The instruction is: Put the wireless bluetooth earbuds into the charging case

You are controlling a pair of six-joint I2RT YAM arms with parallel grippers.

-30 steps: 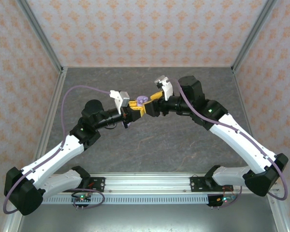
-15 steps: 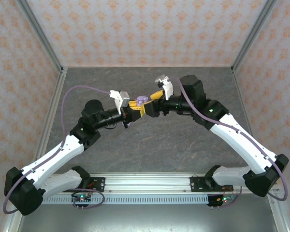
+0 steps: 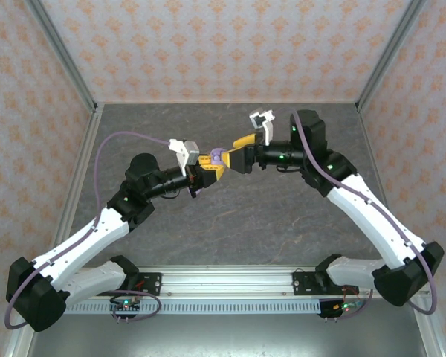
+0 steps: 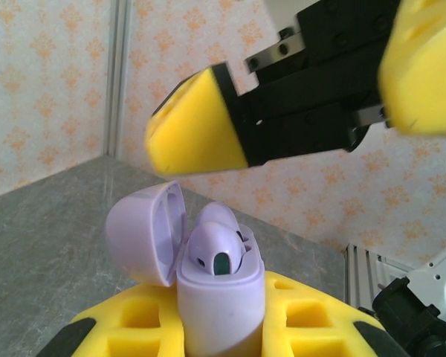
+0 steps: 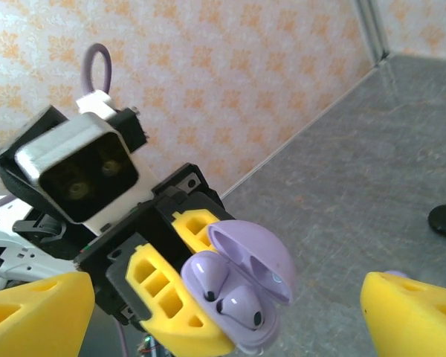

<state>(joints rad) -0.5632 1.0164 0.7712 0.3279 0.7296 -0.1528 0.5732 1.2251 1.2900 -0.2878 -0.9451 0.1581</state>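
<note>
My right gripper (image 3: pixel 231 152) was yellow on black; the charging case (image 4: pixel 219 312) and its earbuds (image 5: pixel 230 294) were lilac — the walls (image 5: pixel 208 59) pale pink with orange floral motifs, the table (image 5: pixel 372 149) mottled grey.

Bright, even, diffuse light from overhead in all views. Soft, faint shadows under arms on grey mottled tabletop (image 3: pixel 245 223). Overhead view sharp; frame posts bow slightly near edges. Left wrist view: lilac plastic charging case (image 4: pixel 219 297) fairly sharp, mild sheen on lid; yellow padded fingers (image 4: pixel 197 141) of right gripper (image 3: pixel 233 155) blurred. Right wrist view: same fingers soft-focus at bottom corners.
</note>
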